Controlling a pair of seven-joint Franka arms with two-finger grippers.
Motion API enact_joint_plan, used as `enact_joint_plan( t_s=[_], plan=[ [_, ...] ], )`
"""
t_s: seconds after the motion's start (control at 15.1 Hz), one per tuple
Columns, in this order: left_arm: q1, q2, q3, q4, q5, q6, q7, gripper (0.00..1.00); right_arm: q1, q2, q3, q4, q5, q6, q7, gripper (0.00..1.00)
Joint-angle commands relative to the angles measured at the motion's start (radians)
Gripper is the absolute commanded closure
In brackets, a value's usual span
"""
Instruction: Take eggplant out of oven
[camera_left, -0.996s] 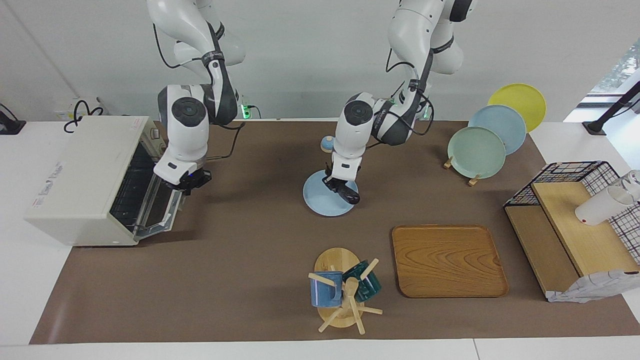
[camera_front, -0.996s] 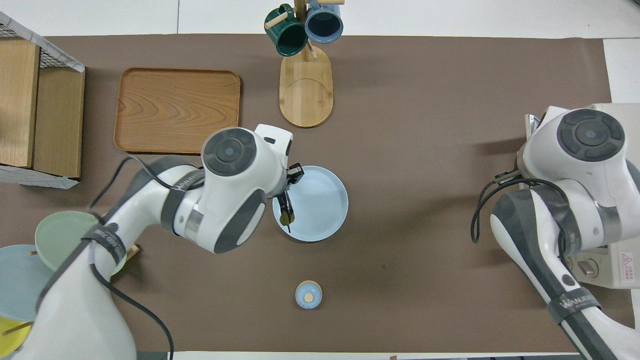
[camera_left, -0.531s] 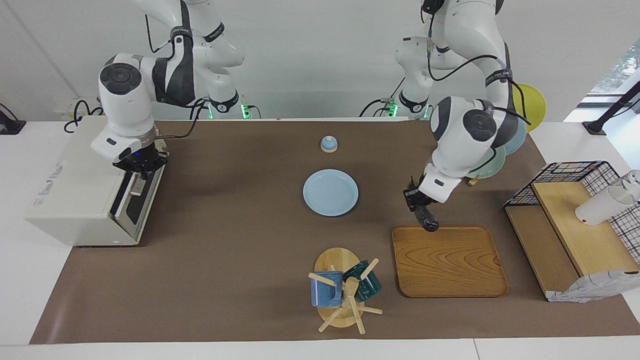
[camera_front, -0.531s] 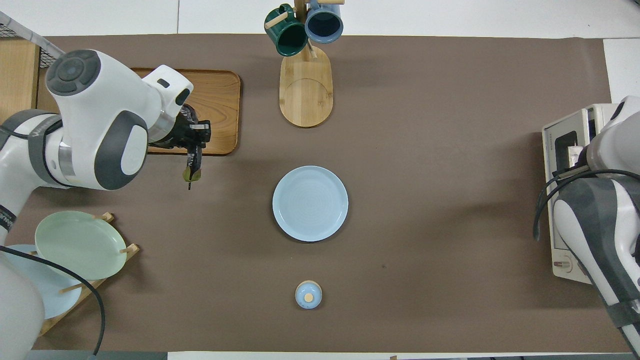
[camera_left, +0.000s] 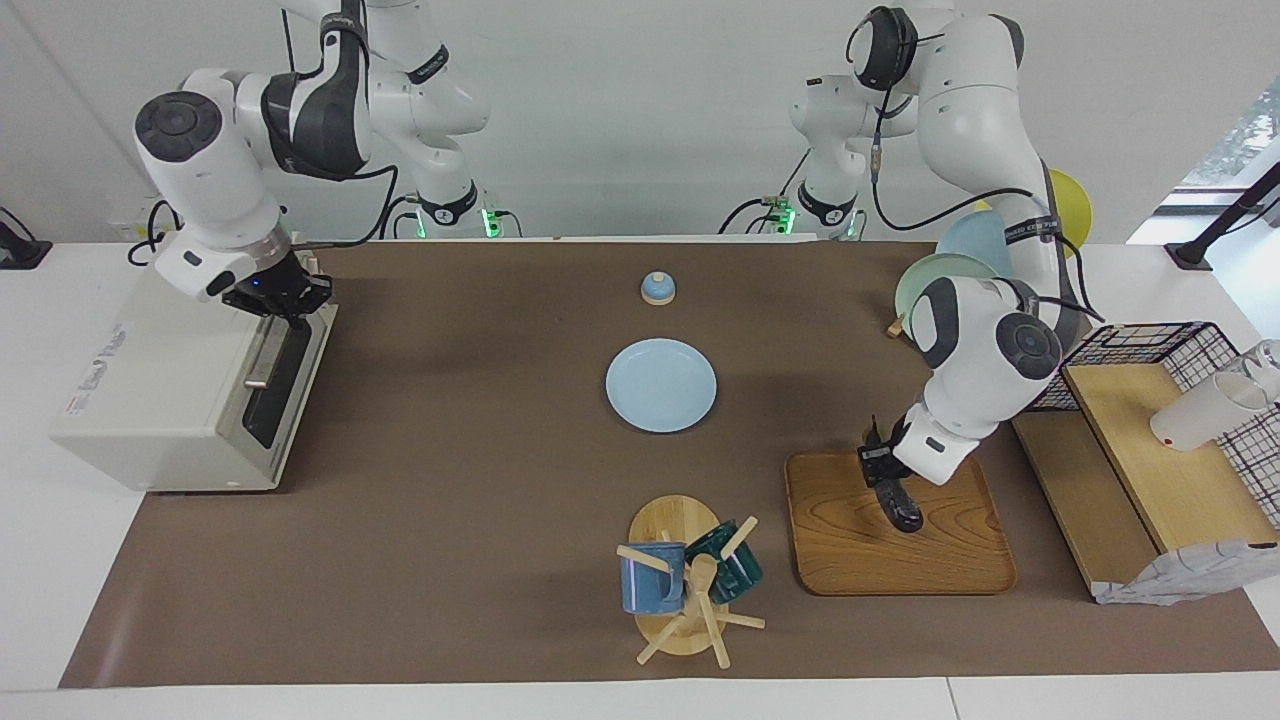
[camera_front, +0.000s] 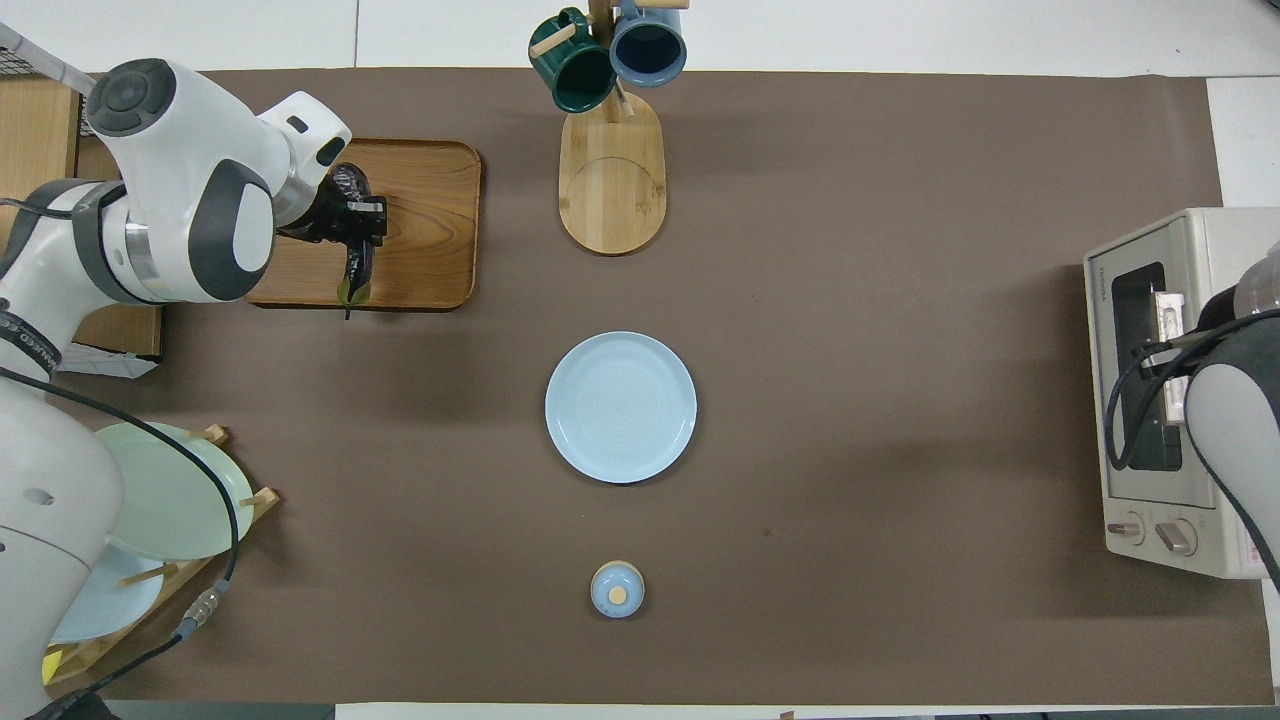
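Note:
The dark, glossy eggplant (camera_left: 901, 506) (camera_front: 355, 268) hangs tilted with its tip just over the wooden tray (camera_left: 940, 560) (camera_front: 425, 215). My left gripper (camera_left: 879, 468) (camera_front: 349, 214) is shut on its upper end. I cannot tell whether the tip touches the wood. The off-white oven (camera_left: 150, 380) (camera_front: 1165, 400) stands at the right arm's end of the table with its glass door closed. My right gripper (camera_left: 275, 296) is shut, holds nothing, and sits just above the top of the door by the silver handle (camera_left: 263, 357).
A light blue plate (camera_left: 661, 385) (camera_front: 620, 407) lies mid-table, with a small blue lid (camera_left: 657, 288) nearer the robots. A mug tree (camera_left: 685, 585) stands beside the tray. A plate rack (camera_front: 150, 500) and a wire-and-wood shelf (camera_left: 1150, 470) are at the left arm's end.
My left gripper carried the eggplant from over the blue plate to over the wooden tray. My right gripper swung the oven door shut and rose to its top edge.

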Motion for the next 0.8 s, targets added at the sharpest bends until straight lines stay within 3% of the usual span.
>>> enact_joint_plan(
  t_s=[0.0, 0.13, 0.2, 0.27, 0.4, 0.46, 0.53, 0.6, 0.73],
  plan=[
    [0.01, 0.013, -0.008, 0.008, 0.017, 0.028, 0.03, 1.0, 0.0, -0.02, 0.014, 0.014, 0.048, -0.035, -0.016, 0.99],
    [0.01, 0.011, -0.008, 0.009, 0.018, 0.019, 0.033, 1.0, 0.006, -0.02, 0.019, 0.054, 0.078, -0.064, -0.011, 0.91],
    [0.009, 0.011, -0.008, 0.011, 0.017, 0.015, 0.033, 0.27, 0.006, -0.02, 0.022, 0.062, 0.087, -0.067, -0.011, 0.85],
    [0.012, 0.011, -0.008, 0.015, 0.017, 0.011, 0.036, 0.0, 0.006, -0.02, 0.028, 0.059, 0.095, -0.064, -0.008, 0.82],
    [0.018, 0.008, -0.008, 0.041, 0.011, -0.033, 0.034, 0.0, 0.0, -0.023, 0.028, 0.053, 0.097, -0.066, 0.0, 0.71],
    [0.019, -0.001, -0.007, 0.052, 0.008, -0.058, 0.033, 0.0, 0.0, -0.023, 0.028, 0.053, 0.097, -0.069, 0.001, 0.6],
    [0.03, -0.025, -0.007, 0.055, 0.0, -0.086, 0.031, 0.0, -0.001, -0.023, 0.028, 0.053, 0.098, -0.072, 0.001, 0.22],
    [0.032, -0.064, -0.005, 0.049, -0.011, -0.115, 0.025, 0.0, -0.001, -0.021, 0.028, 0.053, 0.107, -0.071, 0.003, 0.0],
    [0.059, -0.152, -0.005, 0.04, -0.009, -0.19, 0.022, 0.0, -0.012, -0.024, 0.031, 0.065, 0.161, -0.066, 0.047, 0.0]
  ],
)
